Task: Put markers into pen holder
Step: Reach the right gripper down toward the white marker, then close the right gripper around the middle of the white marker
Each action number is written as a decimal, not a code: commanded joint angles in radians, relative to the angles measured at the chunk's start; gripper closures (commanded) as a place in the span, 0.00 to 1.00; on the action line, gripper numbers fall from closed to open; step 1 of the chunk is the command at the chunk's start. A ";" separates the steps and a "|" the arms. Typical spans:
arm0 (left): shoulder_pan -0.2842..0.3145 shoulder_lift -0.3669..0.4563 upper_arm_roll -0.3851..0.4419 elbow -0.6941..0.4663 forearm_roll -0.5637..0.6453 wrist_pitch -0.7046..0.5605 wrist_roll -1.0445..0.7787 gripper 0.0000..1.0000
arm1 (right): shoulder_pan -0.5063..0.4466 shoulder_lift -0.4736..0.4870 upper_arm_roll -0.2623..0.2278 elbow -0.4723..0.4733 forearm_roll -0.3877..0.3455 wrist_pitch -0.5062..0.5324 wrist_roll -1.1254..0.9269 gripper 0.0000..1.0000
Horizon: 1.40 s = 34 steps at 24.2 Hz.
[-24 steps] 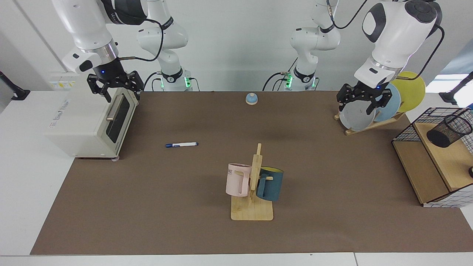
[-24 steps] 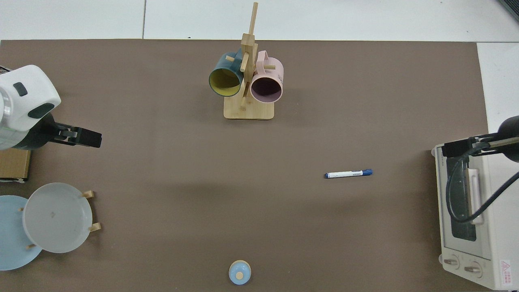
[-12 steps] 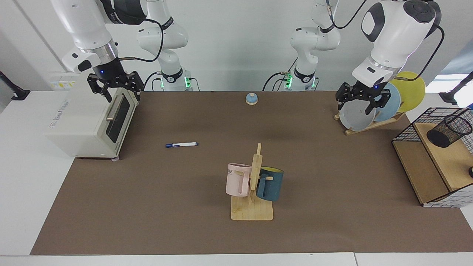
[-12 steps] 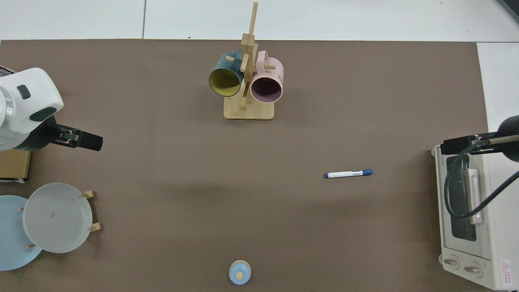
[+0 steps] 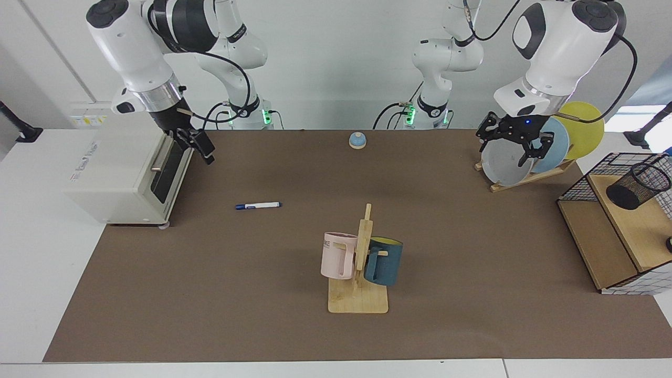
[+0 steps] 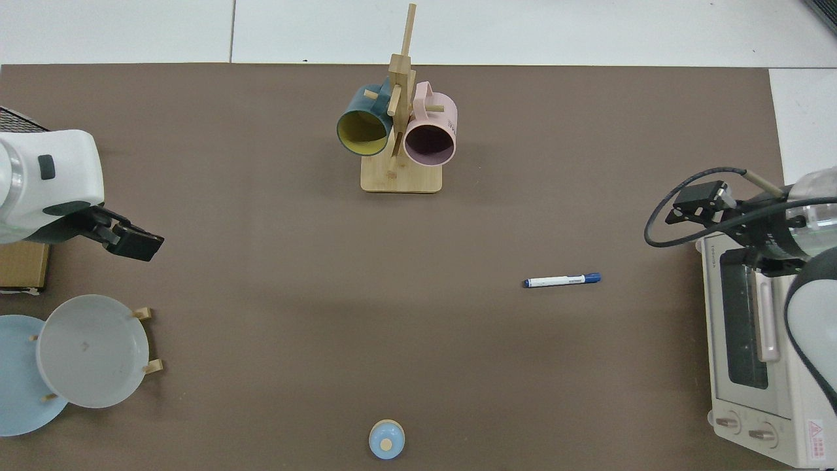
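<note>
The marker (image 5: 258,206) lies flat on the mat, apart from the tilted pen holder (image 5: 638,185) in the wire basket (image 5: 577,184) far right. Right gripper (image 5: 202,149) hangs by the oven (image 5: 126,176), fingers unclear; left gripper (image 5: 513,147) hangs spread before the plates (image 5: 504,165).

The marker (image 6: 561,280) lies flat on the brown mat (image 6: 274,275) covering the desk, its dark blue cap pointing toward the toaster oven (image 6: 758,353), well apart from it. The right pincer (image 6: 694,204) hangs between the marker and the oven, above the oven's corner, a black cable looping beside it. Far from the marker, the wooden mug stand (image 6: 400,131) carries a teal mug (image 6: 361,124) and a pink mug (image 6: 429,136), one on each side of its post. Farther still, the left pincer (image 6: 134,241) hovers near a rack holding a grey plate (image 6: 91,350) and a light blue plate (image 6: 19,386). A small blue bell (image 6: 386,439) sits alone at the mat's edge.
</note>
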 commanded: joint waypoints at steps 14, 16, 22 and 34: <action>-0.007 -0.019 0.007 -0.048 0.003 0.034 0.480 0.00 | 0.087 0.192 -0.001 -0.199 0.126 0.298 0.871 0.00; -0.009 -0.019 0.004 -0.048 0.003 0.034 0.513 0.00 | 0.097 0.212 -0.003 -0.219 0.141 0.309 0.877 0.00; -0.018 -0.018 -0.003 -0.051 0.003 0.060 0.600 0.00 | 0.081 0.235 -0.003 -0.285 0.161 0.387 0.868 0.00; -0.023 -0.024 -0.018 -0.105 0.003 0.123 0.747 0.00 | 0.084 0.244 -0.003 -0.401 0.164 0.502 0.836 0.00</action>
